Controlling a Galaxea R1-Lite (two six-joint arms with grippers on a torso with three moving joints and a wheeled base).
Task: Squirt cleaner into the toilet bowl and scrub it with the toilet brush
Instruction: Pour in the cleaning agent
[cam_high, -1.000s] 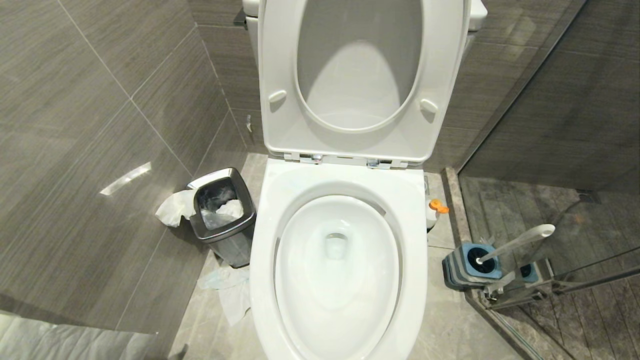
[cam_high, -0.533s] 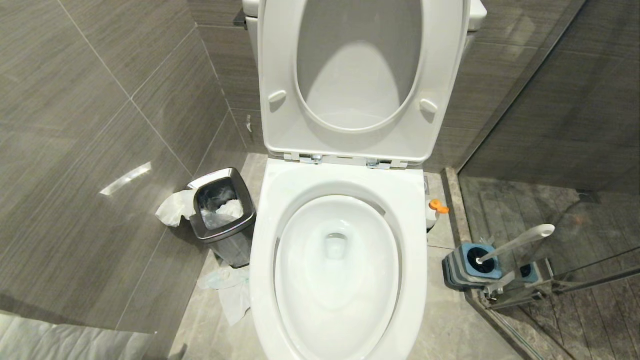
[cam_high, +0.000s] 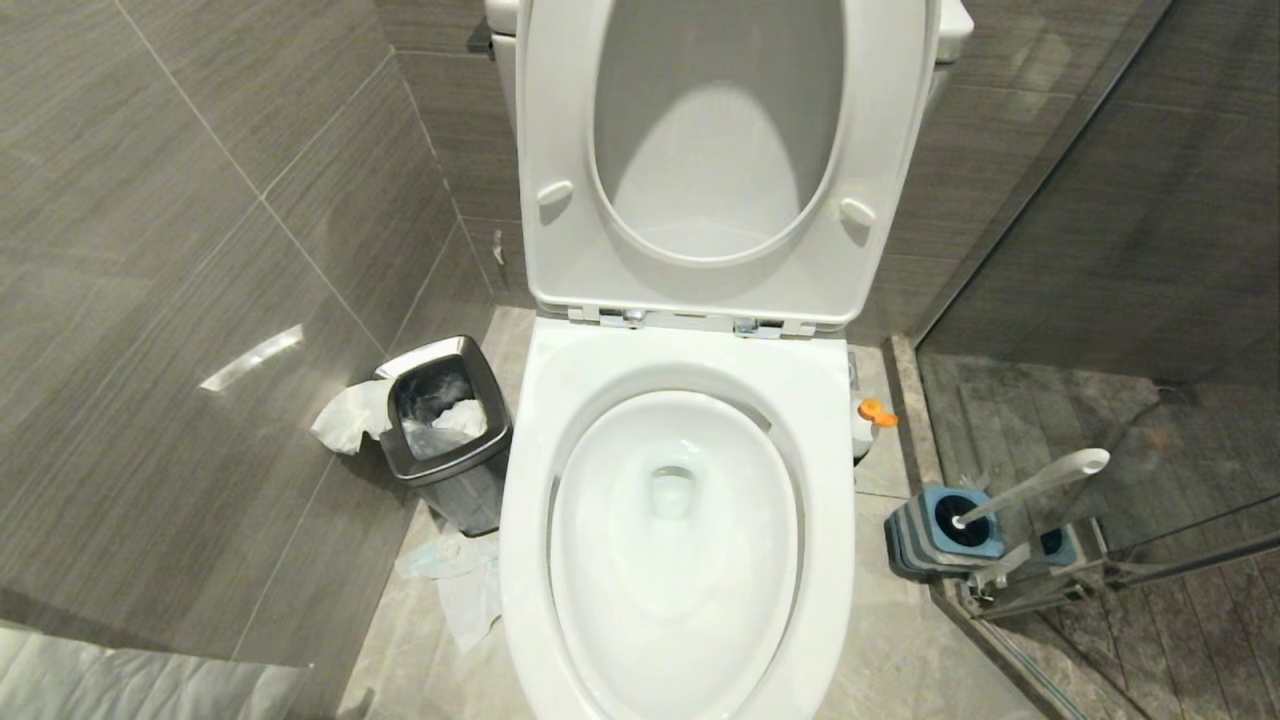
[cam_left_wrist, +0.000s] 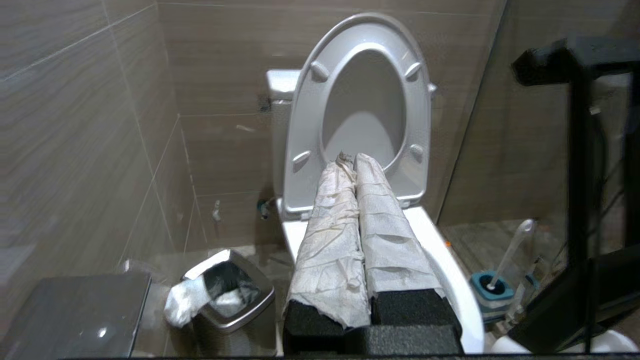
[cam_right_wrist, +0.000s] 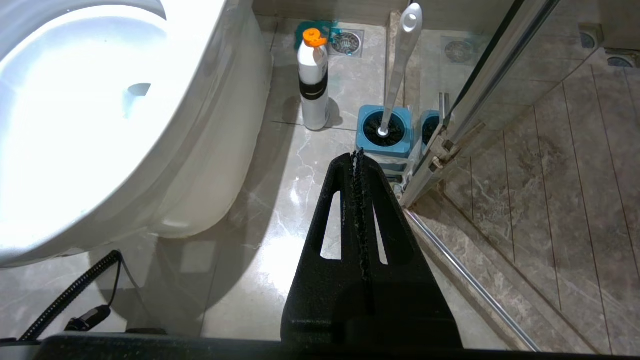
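The toilet bowl (cam_high: 675, 540), a glossy white oval with seat and lid raised, sits exactly as a second ago, dry of cleaner; nothing has started. The toilet brush (cam_high: 1040, 482) stands in its blue holder (cam_high: 945, 530) beside the glass door. The orange-capped cleaner bottle (cam_right_wrist: 313, 80) waits nearby. The paper-wrapped left hand (cam_left_wrist: 352, 165) and the black right hand (cam_right_wrist: 357, 160) are both pressed shut, empty.

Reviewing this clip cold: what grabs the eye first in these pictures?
The toilet bowl fills the middle of the head view, its seat and lid raised against the wall. On the robot's right the toilet brush stands in its blue-topped holder by the glass door, an orange-capped bottle beside it. A steel bin spilling tissue sits left.
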